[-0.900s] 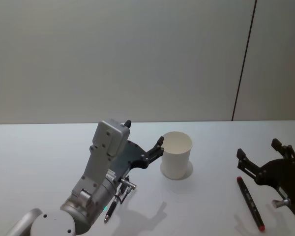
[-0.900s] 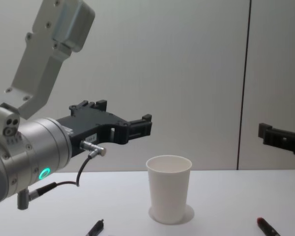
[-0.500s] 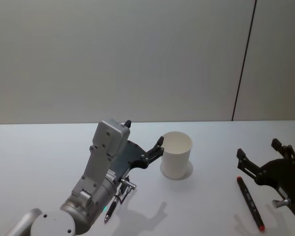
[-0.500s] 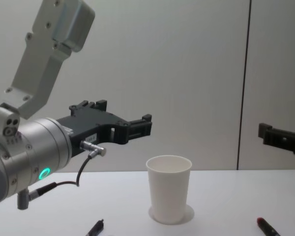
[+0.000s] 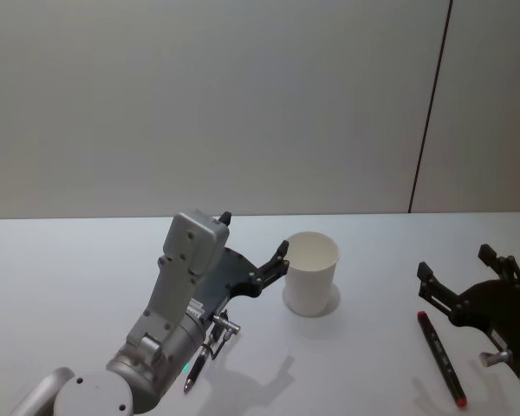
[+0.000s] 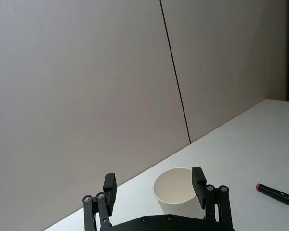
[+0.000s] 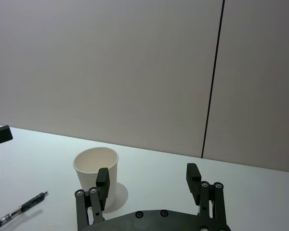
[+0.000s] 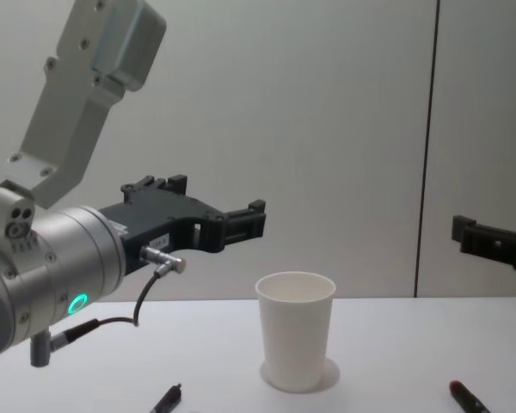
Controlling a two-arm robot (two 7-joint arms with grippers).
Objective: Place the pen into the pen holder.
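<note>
Bright, even, soft light from above and somewhat ahead of the robot. The white tabletop [image 5: 87,277] is the brightest surface; the pale grey wall [image 5: 243,104] is a shade duller. The silver-grey left arm [image 5: 169,321] throws a soft-edged shadow on the table, to its right and nearer the robot. The plain white paper cup [image 5: 311,273] has a faint halo shadow at its base, heavier on one side in the right wrist view. The green ring lamp [image 8: 77,303] on the arm glows. There is a small glint on the metal cable plug [image 8: 168,263].

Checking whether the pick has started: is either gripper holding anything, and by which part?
Nothing is held. The left gripper and right gripper are both open and empty; the black pen and the red-capped pen lie on the table, outside the pen holder.
</note>
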